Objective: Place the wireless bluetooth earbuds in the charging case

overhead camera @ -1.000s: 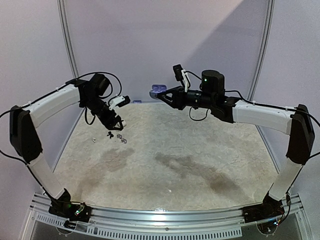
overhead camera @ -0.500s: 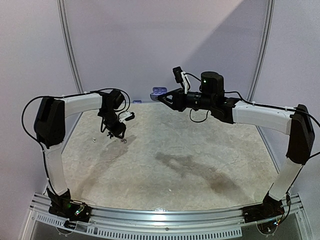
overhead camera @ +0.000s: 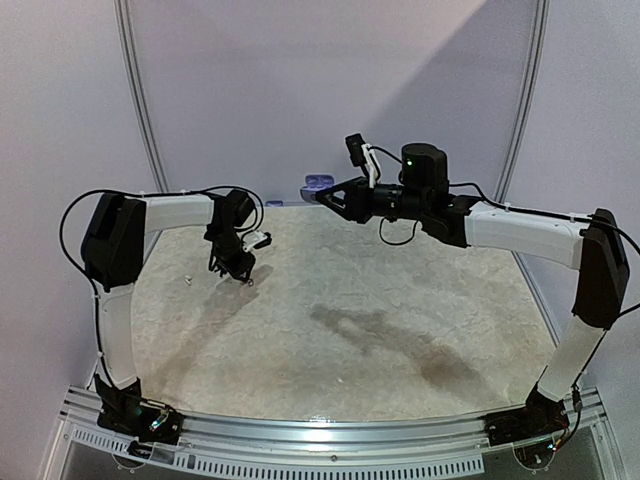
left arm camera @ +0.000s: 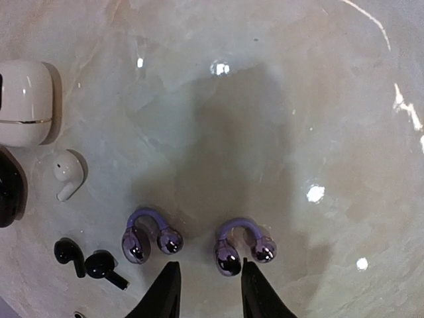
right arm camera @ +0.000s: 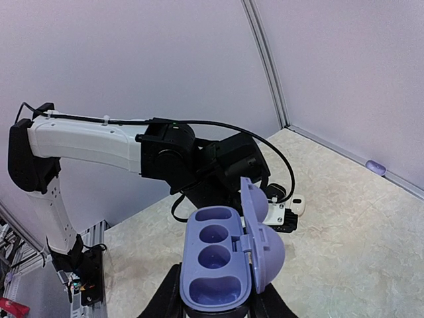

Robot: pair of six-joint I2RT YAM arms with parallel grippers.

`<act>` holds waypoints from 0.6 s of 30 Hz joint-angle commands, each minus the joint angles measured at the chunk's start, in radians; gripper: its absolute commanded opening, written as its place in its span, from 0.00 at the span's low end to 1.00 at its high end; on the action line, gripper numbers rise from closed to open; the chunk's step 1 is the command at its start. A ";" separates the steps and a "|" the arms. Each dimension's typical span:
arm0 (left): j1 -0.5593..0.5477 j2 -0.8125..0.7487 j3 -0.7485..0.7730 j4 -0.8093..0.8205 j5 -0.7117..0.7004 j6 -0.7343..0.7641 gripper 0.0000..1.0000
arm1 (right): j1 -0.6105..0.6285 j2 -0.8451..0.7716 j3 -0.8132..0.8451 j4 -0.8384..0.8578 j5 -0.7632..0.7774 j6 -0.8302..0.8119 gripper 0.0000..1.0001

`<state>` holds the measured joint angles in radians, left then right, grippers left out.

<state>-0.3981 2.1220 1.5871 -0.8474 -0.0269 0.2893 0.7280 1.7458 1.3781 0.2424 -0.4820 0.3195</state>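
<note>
Folded inward since earlier, left pincer [left arm camera: 210, 266] hangs at 10 o'clock on the desk [overhead camera: 400, 300], narrowly parted beside glossy purple clip-shaped earbud [left arm camera: 242, 245]; right pincer [right arm camera: 217, 301] grips open lilac case [right arm camera: 215, 258].

Dark rounded object [left arm camera: 6, 189] cut off (left edge).
</note>
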 commanded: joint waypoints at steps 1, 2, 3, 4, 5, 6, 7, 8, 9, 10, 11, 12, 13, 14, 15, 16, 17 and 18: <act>0.005 0.036 0.019 0.028 0.015 -0.011 0.31 | 0.006 -0.018 -0.014 -0.003 -0.044 -0.036 0.00; 0.005 0.038 0.018 0.029 0.016 -0.012 0.30 | 0.009 -0.027 -0.027 0.004 -0.052 -0.067 0.00; 0.005 0.038 0.017 0.030 0.018 -0.013 0.30 | 0.012 -0.036 -0.048 0.019 -0.057 -0.093 0.00; 0.005 0.039 0.015 0.031 0.019 -0.014 0.30 | 0.015 -0.054 -0.074 0.047 -0.065 -0.130 0.00; 0.005 0.038 0.013 0.032 0.019 -0.014 0.30 | 0.017 -0.068 -0.110 0.085 -0.077 -0.157 0.00; 0.005 0.037 0.012 0.034 0.019 -0.014 0.30 | 0.020 -0.085 -0.146 0.149 -0.089 -0.201 0.00; 0.004 0.036 0.009 0.035 0.019 -0.014 0.30 | 0.021 -0.107 -0.183 0.191 -0.103 -0.233 0.00; 0.005 0.035 0.008 0.037 0.019 -0.012 0.30 | 0.022 -0.118 -0.215 0.231 -0.121 -0.254 0.00; 0.005 0.034 0.005 0.037 0.019 -0.012 0.30 | 0.022 -0.132 -0.239 0.263 -0.137 -0.285 0.00; 0.004 0.033 0.003 0.040 0.019 -0.012 0.30 | 0.022 -0.139 -0.255 0.279 -0.151 -0.299 0.00; 0.005 0.032 0.002 0.040 0.019 -0.012 0.30 | 0.021 -0.147 -0.262 0.283 -0.168 -0.307 0.00; 0.007 0.032 0.002 0.040 0.019 -0.010 0.30 | 0.021 -0.151 -0.264 0.285 -0.181 -0.309 0.00; 0.006 0.032 0.002 0.040 0.019 -0.008 0.29 | 0.023 -0.152 -0.267 0.286 -0.198 -0.318 0.00; 0.007 0.032 0.002 0.041 0.019 -0.006 0.29 | 0.026 -0.152 -0.269 0.290 -0.211 -0.339 0.00; 0.006 0.032 0.002 0.042 0.018 -0.005 0.28 | 0.032 -0.153 -0.277 0.300 -0.221 -0.350 0.00; 0.007 0.033 0.003 0.042 0.019 -0.004 0.27 | 0.039 -0.155 -0.285 0.308 -0.231 -0.377 0.00; 0.007 0.031 0.004 0.043 0.031 -0.002 0.26 | 0.043 -0.157 -0.292 0.313 -0.239 -0.396 0.00; 0.007 0.030 0.005 0.043 0.042 -0.001 0.26 | 0.047 -0.161 -0.296 0.314 -0.247 -0.419 0.00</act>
<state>-0.3977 2.1475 1.5883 -0.8207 -0.0116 0.2840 0.7536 1.6257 1.1099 0.4873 -0.6621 0.0086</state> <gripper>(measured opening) 0.268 0.287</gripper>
